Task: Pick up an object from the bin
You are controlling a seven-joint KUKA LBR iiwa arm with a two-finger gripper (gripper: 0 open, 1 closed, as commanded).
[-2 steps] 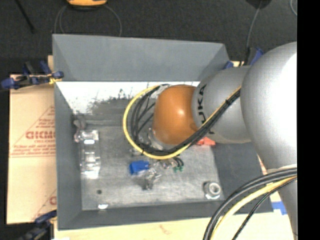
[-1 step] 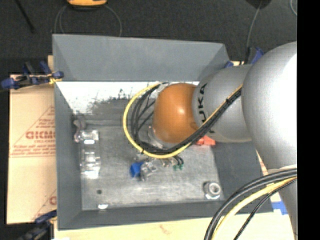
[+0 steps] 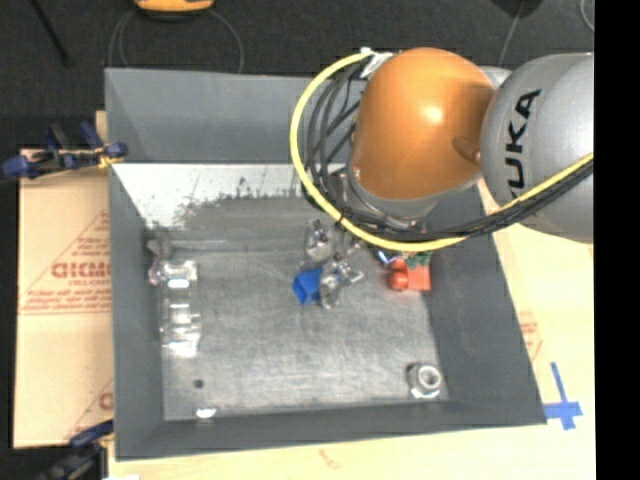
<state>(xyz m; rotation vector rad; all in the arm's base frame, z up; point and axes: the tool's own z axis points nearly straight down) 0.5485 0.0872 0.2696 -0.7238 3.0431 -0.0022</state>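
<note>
The small blue block (image 3: pixel 305 288) lies left of the red-orange piece (image 3: pixel 410 276); the gripper (image 3: pixel 333 271) hangs between them, its opening impossible to tell. Offset so, closing could knock the block away.

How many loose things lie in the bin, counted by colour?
Blue block: 1
Red piece: 1
Silver ring: 1
Clear plastic pieces: 2
Total: 5

Bin floor (image 3: pixel 300 358) front-centre free; clear obj (image 3: pixel 175 308), maybe plastic, blocks left; ring (image 3: pixel 425 379) front-rt.
</note>
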